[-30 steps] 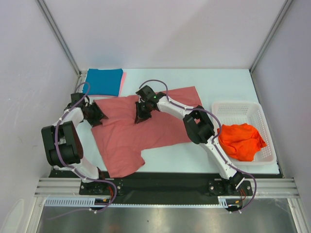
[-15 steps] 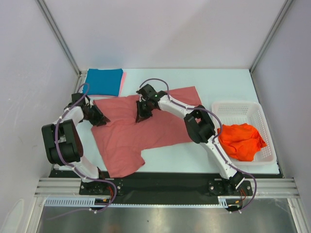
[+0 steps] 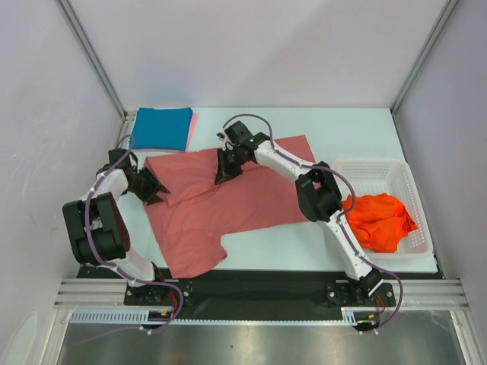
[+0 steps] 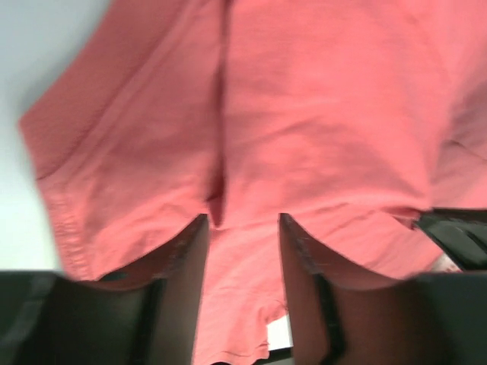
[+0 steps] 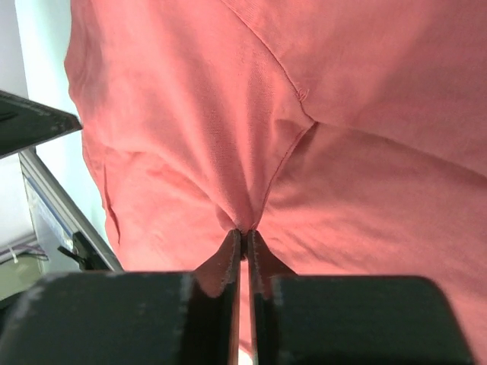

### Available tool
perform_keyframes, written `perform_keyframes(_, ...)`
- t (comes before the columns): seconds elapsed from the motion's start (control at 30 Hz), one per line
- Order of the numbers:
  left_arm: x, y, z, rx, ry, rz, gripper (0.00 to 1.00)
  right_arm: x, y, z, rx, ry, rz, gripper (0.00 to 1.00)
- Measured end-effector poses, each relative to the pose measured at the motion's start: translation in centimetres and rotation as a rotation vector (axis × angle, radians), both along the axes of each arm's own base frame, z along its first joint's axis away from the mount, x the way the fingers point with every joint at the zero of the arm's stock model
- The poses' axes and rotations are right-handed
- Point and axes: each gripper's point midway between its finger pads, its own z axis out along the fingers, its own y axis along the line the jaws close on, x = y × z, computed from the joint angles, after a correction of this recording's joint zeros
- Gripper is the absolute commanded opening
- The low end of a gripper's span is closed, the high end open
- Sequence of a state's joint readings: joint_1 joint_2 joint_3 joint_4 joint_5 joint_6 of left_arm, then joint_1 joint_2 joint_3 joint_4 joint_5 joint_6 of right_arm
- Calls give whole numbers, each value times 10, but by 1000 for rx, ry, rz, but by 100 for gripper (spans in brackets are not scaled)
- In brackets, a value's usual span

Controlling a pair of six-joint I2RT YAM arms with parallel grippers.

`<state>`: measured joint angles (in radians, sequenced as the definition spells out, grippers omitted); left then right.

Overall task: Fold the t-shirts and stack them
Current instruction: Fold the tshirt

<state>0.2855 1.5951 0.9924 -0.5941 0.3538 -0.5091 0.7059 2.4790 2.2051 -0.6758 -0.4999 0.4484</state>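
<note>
A dusty salmon-red t-shirt [image 3: 228, 204] lies spread across the middle of the table. My right gripper [image 3: 227, 172] is shut on a pinched fold of it near its far edge; the right wrist view shows the closed tips [image 5: 243, 233] holding bunched salmon cloth [image 5: 365, 152]. My left gripper [image 3: 152, 187] is at the shirt's left edge. In the left wrist view its fingers [image 4: 183, 258] stand wide apart [image 4: 242, 222], with salmon cloth [image 4: 304, 114] lying beneath them. A folded teal-blue t-shirt [image 3: 161, 128] lies at the far left on a light pink one [image 3: 192, 129].
A white lattice basket [image 3: 399, 169] at the right holds crumpled orange-red t-shirts [image 3: 378, 220]. Grey walls and metal frame posts close in the table on three sides. The table's front rail runs along the bottom.
My right gripper has moved a little toward the far side, pulling its pinch of salmon cloth along. My left gripper has shifted slightly left and nearer at the shirt's edge.
</note>
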Motion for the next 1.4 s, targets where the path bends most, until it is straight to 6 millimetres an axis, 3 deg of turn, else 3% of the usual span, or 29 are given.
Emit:
perform_keyframes(0.03,-3,2,-4,6,16,7,55,-2,-1,-1,-3,9,3,21)
perform_keyframes(0.13,-14,3,-16,15,61,27,62,-5,-4,-2,-14,17,17,37)
perform_keyframes(0.23,-24,1,-23,8,87,34,61,-8,-7,-5,-28,25,25,47)
perform_keyframes(0.33,-31,-3,-21,0,79,39,60,-10,-10,-9,-39,30,30,48)
perform_keyframes(0.53,-22,-10,-8,-29,-13,14,60,-11,-11,-10,-40,35,33,47)
perform_keyframes(0.87,-20,-24,-24,-90,-5,-24,57,-5,-7,-9,-9,38,17,44)
perform_keyframes(1.03,-18,-24,-27,-92,2,-32,51,-4,-7,-22,-14,57,13,41)
perform_keyframes(1.2,-12,-19,-25,-63,-17,-45,51,-5,-7,-32,-21,79,12,39)
perform_keyframes(1.33,-3,-18,-23,-59,-37,-54,31,-6,-5,-32,-12,83,11,27)
perform_keyframes(1.4,-2,-18,-24,-63,-36,-56,28,-7,-3,-31,-6,88,10,22)
